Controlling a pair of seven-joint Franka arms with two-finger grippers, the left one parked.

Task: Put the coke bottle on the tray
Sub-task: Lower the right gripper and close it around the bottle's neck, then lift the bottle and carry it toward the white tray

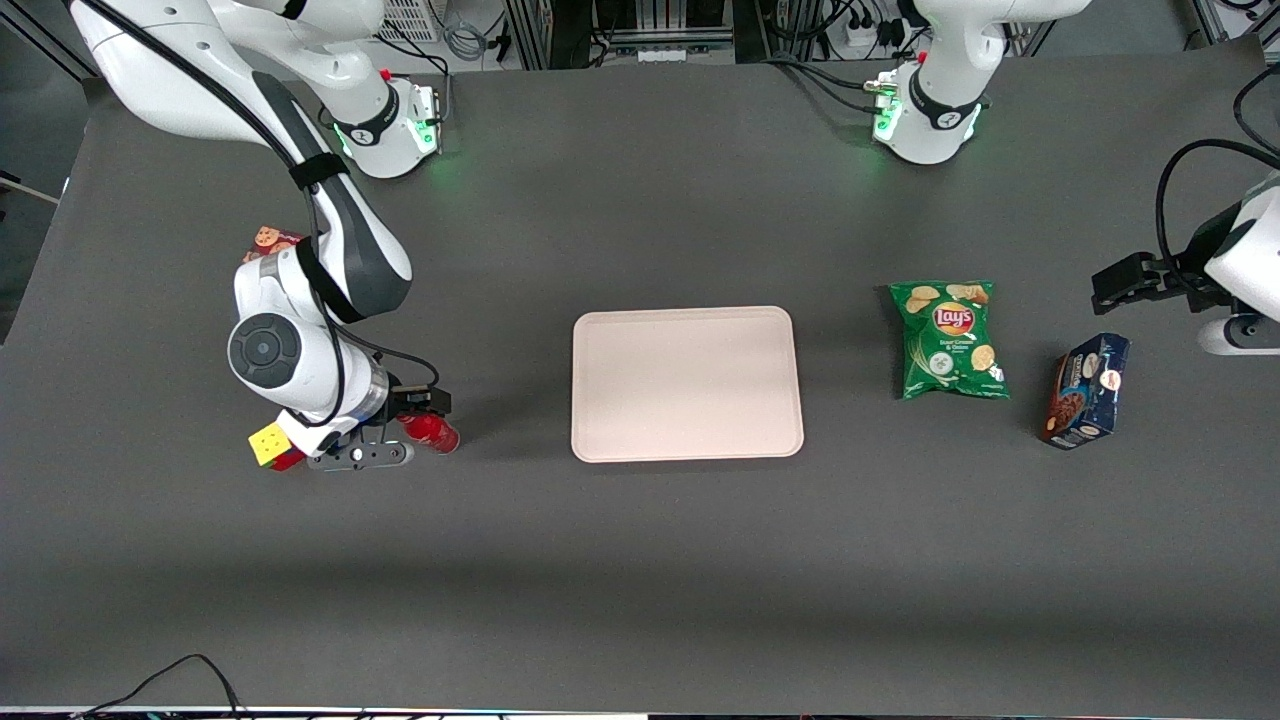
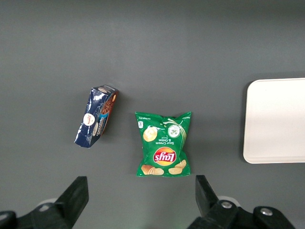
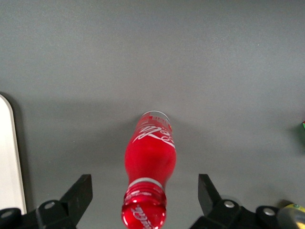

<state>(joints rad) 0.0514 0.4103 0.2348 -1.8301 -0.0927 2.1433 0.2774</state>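
From the front, the gripper (image 1: pixel 385 437) hangs low over the table (image 1: pixel 640 560) toward the working arm's end, with the coke bottle (image 1: pixel 432 432) showing just beside it on the side facing the tray (image 1: pixel 686 383). The bottle sits on the table, apart from the tray. A colour cube (image 1: pixel 270 444) lies close to the gripper on its side away from the tray, and a red cookie box (image 1: pixel 268 240) peeks out farther from the camera, partly hidden by the arm. Toward the parked arm's end lie a green chips bag (image 1: pixel 950 339) and a dark blue box (image 1: pixel 1086 390).

The left wrist view shows the chips bag (image 2: pixel 163 144), the blue box (image 2: pixel 96 116) and an edge of the tray (image 2: pixel 276 120).

In the right wrist view the gripper (image 3: pixel 145 202) is spread wide, both fingers (image 3: pixel 78 195) clear of the coke bottle (image 3: pixel 149 171) standing upright between them, gripping nothing
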